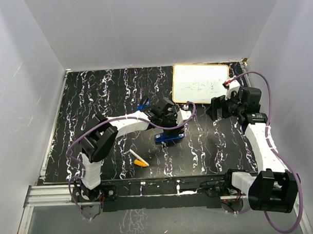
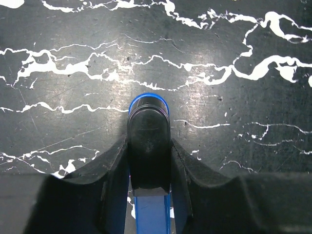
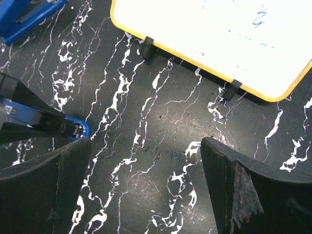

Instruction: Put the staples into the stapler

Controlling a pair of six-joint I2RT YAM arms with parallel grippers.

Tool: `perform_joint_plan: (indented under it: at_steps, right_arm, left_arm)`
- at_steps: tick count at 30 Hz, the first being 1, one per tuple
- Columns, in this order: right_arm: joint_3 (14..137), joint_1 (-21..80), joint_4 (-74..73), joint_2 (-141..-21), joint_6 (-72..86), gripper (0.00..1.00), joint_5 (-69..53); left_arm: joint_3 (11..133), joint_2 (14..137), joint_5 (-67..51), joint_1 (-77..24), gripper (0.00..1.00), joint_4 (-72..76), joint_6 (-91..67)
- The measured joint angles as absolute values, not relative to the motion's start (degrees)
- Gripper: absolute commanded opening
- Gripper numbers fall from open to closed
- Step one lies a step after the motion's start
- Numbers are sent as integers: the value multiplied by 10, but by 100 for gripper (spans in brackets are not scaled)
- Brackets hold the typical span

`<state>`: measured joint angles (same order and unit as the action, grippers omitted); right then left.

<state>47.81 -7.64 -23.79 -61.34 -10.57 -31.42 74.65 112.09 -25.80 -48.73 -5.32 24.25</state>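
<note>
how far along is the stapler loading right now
Early. Nothing looks loaded; no staples show in any view. In hand: the left hand grips the blue-and-black stapler on the table. The right hand hangs open and empty near the whiteboard. Left: opening the stapler, finding staples, loading them.

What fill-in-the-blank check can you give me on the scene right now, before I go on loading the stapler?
1. The left gripper has its fingers on either side of the blue-and-black ____.
2. The right gripper hangs over the table with its jaws ____.
3. The whiteboard at the far side has a ____ rim.

Missing words: stapler; open; yellow.
</note>
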Motion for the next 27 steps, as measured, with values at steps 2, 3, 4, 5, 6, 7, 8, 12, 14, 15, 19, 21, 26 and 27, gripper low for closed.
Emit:
perform_joint_plan:
  at_steps: [2,3,4,5,6,7,8,12,14,15,19,21,26,27]
  right_arm:
    - [478,-76,-238,-622,-131,98,-323]
    - [478,-76,-239,-627,-148,97,-333]
    - [478,-76,-239,-632,-166,97,-346]
    - [475,-76,-237,-638,-183,96,-361]
    - [469,-76,-234,-642,-200,95,-380]
    - [462,-76,-231,-644,-212,95,-396]
    - [446,-74,-218,-648,-226,93,-425]
    - [398,-27,-167,-675,-252,88,-485]
    - [382,24,-132,-691,-256,87,-498]
    - [377,51,-109,-699,-254,87,-511]
    - [375,110,-30,-734,-236,87,-547]
    - [375,130,9,-744,-218,87,-551]
    - [374,150,92,-759,-176,83,-550]
    - [374,153,107,-763,-170,78,-550]
  left_arm:
    - [747,1118,-266,-487,0,-62,254]
    - [747,1115,-272,-486,0,-70,263]
    - [747,1109,-280,-484,0,-80,275]
    - [746,1102,-291,-480,0,-92,288]
    - [747,1093,-307,-476,0,-106,301]
    - [747,1086,-321,-471,0,-118,310]
    - [753,1078,-342,-462,0,-138,319]
    - [790,1050,-405,-411,0,-186,343]
    - [814,1039,-414,-390,0,-205,356]
    - [826,1033,-416,-383,0,-211,360]
    - [838,1010,-423,-383,0,-215,362]
    - [838,1007,-425,-388,0,-217,360]
    - [836,1006,-429,-394,0,-224,360]
    - [835,1006,-429,-393,0,-227,361]
